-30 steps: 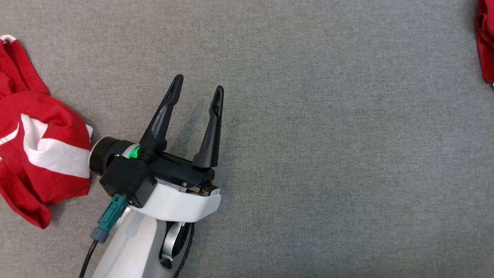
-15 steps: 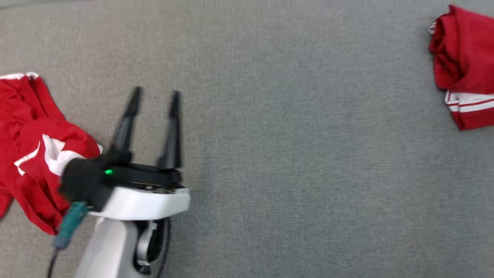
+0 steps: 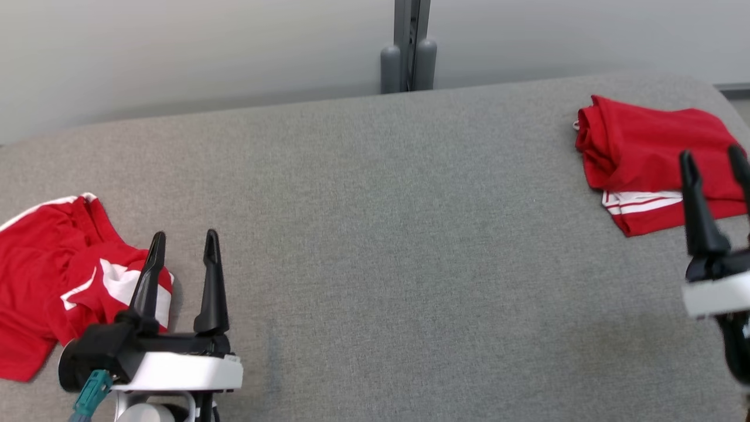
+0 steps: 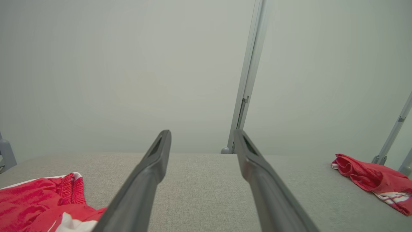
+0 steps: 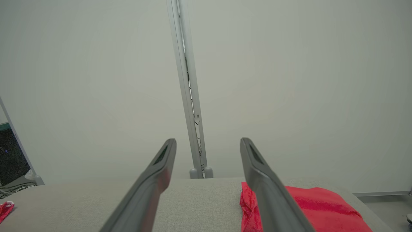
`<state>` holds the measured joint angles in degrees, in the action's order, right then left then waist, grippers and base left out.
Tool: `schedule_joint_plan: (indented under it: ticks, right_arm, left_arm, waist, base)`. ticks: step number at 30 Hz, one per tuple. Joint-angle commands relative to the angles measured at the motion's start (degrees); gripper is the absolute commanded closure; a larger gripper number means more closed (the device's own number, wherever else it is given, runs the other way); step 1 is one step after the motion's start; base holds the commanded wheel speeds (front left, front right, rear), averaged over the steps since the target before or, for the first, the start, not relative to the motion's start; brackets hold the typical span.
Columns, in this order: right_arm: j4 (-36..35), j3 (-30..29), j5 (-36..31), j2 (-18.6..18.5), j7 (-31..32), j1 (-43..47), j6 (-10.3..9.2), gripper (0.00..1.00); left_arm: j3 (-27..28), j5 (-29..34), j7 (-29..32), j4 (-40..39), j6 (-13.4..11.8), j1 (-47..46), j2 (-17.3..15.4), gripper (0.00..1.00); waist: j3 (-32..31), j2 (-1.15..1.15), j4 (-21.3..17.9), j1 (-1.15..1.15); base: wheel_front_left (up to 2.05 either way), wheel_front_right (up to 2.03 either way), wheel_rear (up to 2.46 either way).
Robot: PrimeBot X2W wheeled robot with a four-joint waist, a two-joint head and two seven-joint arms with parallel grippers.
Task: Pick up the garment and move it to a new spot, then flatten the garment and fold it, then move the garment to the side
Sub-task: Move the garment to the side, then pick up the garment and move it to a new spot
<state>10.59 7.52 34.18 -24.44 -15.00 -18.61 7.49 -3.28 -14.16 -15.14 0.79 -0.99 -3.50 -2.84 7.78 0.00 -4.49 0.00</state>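
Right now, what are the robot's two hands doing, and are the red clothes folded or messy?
left gripper: open, holding nothing.
right gripper: open, holding nothing.
crumpled red garment: bunched up, not folded, lying on the grey surface by the left gripper.
folded red garment: folded, lying at the surface's far right corner.

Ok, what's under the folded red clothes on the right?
The garment lies flat on the grey cushion. A white-striped edge peeks out below its red top layer. Anything tucked between the folds is covered, so I cannot tell.
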Motion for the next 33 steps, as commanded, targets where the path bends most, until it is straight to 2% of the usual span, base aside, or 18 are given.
schedule_joint_plan:
  ticks: [1, 6, 9, 12, 17, 26, 33]
  right_arm:
    - [-1.6, -1.1, -1.2, 1.4, -0.2, 3.7, 0.01, 0.00]
    - [-5.1, -3.1, -2.7, 5.6, -0.2, 11.5, 0.02, 0.00]
    - [-6.8, -2.7, -5.1, 6.7, -0.2, 15.0, 0.01, 0.00]
    - [-7.4, -2.7, -6.8, 7.7, -0.2, 16.6, 0.01, 0.00]
    - [-7.9, -5.1, -9.5, 11.8, -0.2, 19.6, 0.01, 0.00]
    - [-7.1, -4.4, -10.4, 12.0, -0.2, 19.0, 0.01, 0.00]
    - [-6.9, -3.0, -9.6, 11.5, -0.2, 19.0, 0.01, 0.00]
  left_arm:
    - [1.1, 0.0, 0.0, 0.6, -0.4, 1.1, -0.2, 0.00]
    - [2.0, -1.1, 0.0, 1.2, -1.0, 3.8, -0.2, 0.00]
    - [1.9, -1.0, 0.0, 1.1, -0.8, 5.2, -0.2, 0.00]
    - [1.8, -1.5, 0.0, 1.3, -0.7, 6.1, -0.2, 0.00]
    - [0.6, -1.8, 0.0, 2.1, -0.8, 6.5, -0.2, 0.00]
    - [0.2, -1.8, 0.0, 2.9, -0.3, 5.7, -0.2, 0.00]
    - [0.2, -2.1, 0.0, 3.7, -0.9, 4.8, -0.2, 0.00]
  waist:
    - [-2.5, 0.00, -0.2, 0.00]
    - [-4.0, 0.00, 0.0, 0.00]
    - [-4.6, 0.00, 0.0, 0.00]
    - [-4.8, 0.00, 0.1, 0.00]
    - [-5.1, 0.00, 0.3, 0.00]
    - [-5.5, 0.00, 0.6, 0.00]
    - [-5.2, 0.00, 4.5, 0.00]
  base:
    - [0.00, 0.00, 0.00]
    - [0.00, 0.00, 0.00]
    - [0.00, 0.00, 0.00]
    - [0.00, 0.00, 0.00]
    - [0.00, 0.00, 0.00]
    - [0.00, 0.00, 0.00]
    - [0.00, 0.00, 0.00]
